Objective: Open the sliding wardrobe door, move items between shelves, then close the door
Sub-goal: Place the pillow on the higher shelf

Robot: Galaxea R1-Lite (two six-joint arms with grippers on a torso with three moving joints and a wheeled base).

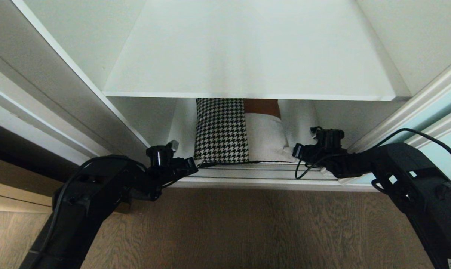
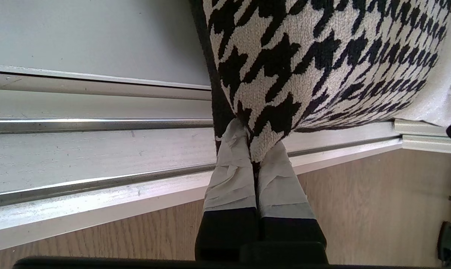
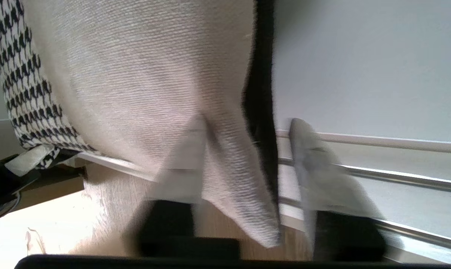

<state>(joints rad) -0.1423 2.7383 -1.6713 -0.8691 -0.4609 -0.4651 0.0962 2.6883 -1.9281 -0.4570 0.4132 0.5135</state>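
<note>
Soft, floppy textiles (image 1: 240, 130) will sag, so corners suit: the left gripper (image 2: 253, 158) pinches the houndstooth corner, while the right gripper (image 3: 244, 164) straddles the beige corner, not yet clamped.

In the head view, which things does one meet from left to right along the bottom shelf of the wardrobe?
left gripper → houndstooth piece → beige woven piece → right gripper → sliding wardrobe door
</note>
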